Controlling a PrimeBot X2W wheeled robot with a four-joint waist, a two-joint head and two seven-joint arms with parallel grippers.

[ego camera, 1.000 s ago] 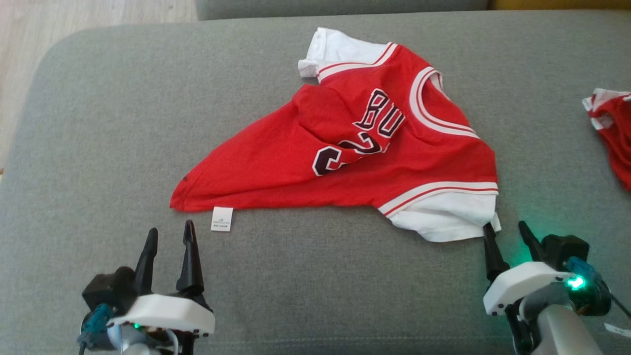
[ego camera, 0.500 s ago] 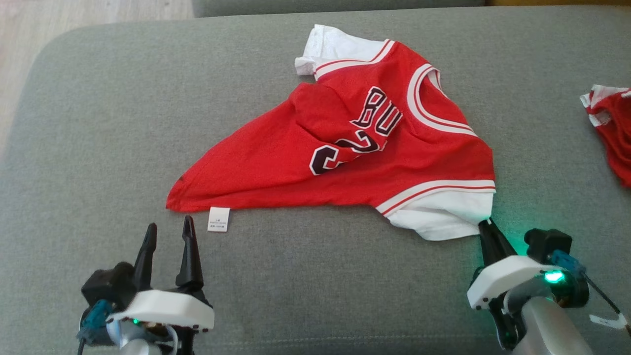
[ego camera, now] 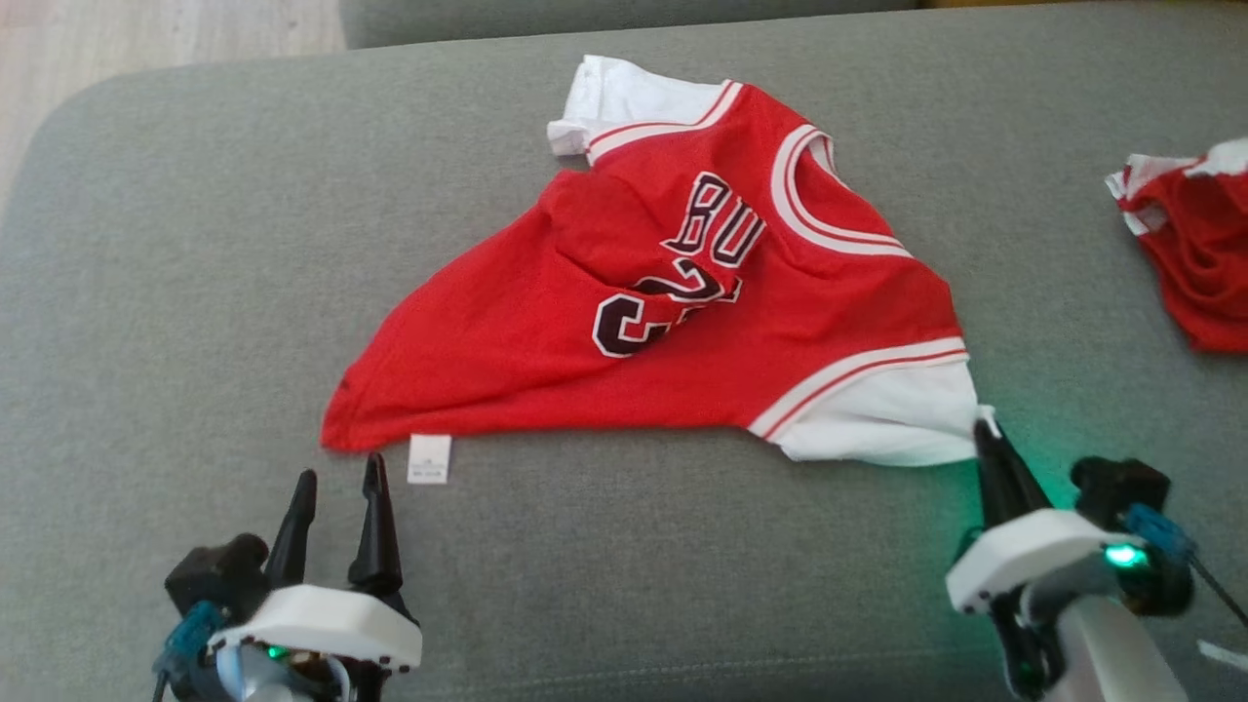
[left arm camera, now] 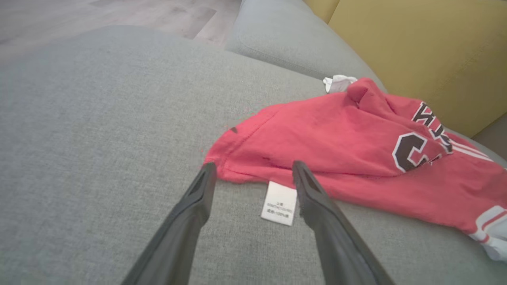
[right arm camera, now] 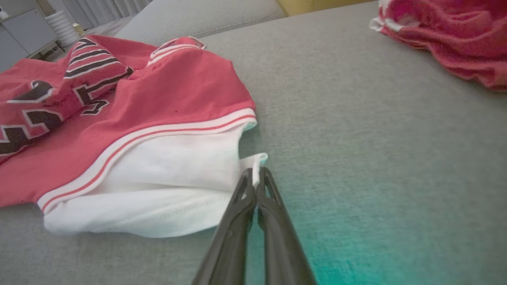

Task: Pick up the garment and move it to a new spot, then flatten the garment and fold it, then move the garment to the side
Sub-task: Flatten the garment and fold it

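Where its two dark fingers press tightly together, the right gripper (ego camera: 985, 437) pinches a small corner of white cloth. This is the edge of the near white sleeve (ego camera: 882, 421) of the garment (ego camera: 682, 322). Ahead and to the left of those fingertips the sleeve lies puffed and creased, bordered by a white band with a thin red stripe.

On the other side, the left gripper (ego camera: 338, 473) has its jaws wide apart with nothing between them. Its tips sit just short of the garment's red hem corner. A small white care label (ego camera: 430, 458) lies flat on the grey cushion (ego camera: 175, 292) just beside its right finger.

Beyond both grippers the garment spreads crumpled. It is a red jersey with dark, white-edged letters and numerals partly hidden in folds and a white-trimmed neck opening. A second white sleeve (ego camera: 624, 93) lies at the far edge.

Far to the right of the right gripper lies another red and white cloth (ego camera: 1194, 263), well apart from the garment.
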